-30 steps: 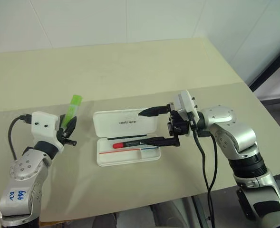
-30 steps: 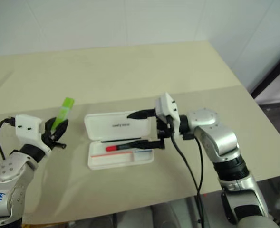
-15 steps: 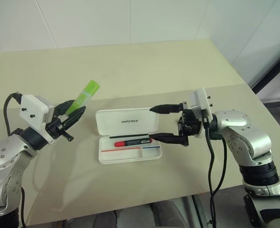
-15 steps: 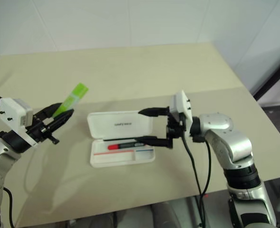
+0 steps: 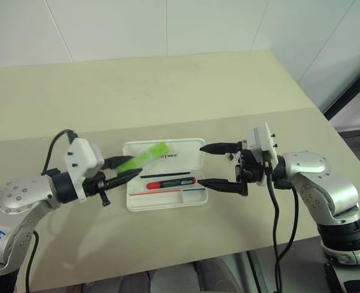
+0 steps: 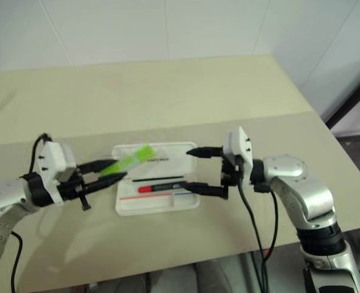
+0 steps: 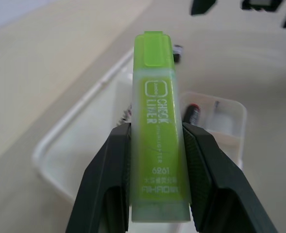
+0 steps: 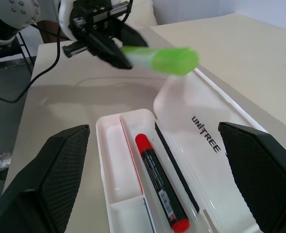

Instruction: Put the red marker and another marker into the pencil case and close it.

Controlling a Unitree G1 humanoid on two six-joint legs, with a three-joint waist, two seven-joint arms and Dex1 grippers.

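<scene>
Left gripper [image 5: 122, 171], seen from the head, clamps the green marker [image 5: 144, 157] by its tail, the marker slanting up over the left end of the open pencil case [image 5: 165, 174] on the tabletop [image 5: 167, 91]. Opposite it, the right gripper [image 5: 213, 165] hangs at the case's right end with its fingers spread wide and nothing between them. Inside the case tray lies the red marker [image 5: 170, 182], flat, red cap to the left.

From the left wrist, two black fingers [image 7: 106, 182] press both sides of the green marker [image 7: 158, 136], with the white case [image 7: 87, 141] below.

From the right wrist, the red marker [image 8: 159, 182] rests in the tray beside the lettered lid, and the green marker [image 8: 164, 59] hovers above the case's far end in the left gripper [image 8: 126, 51]
</scene>
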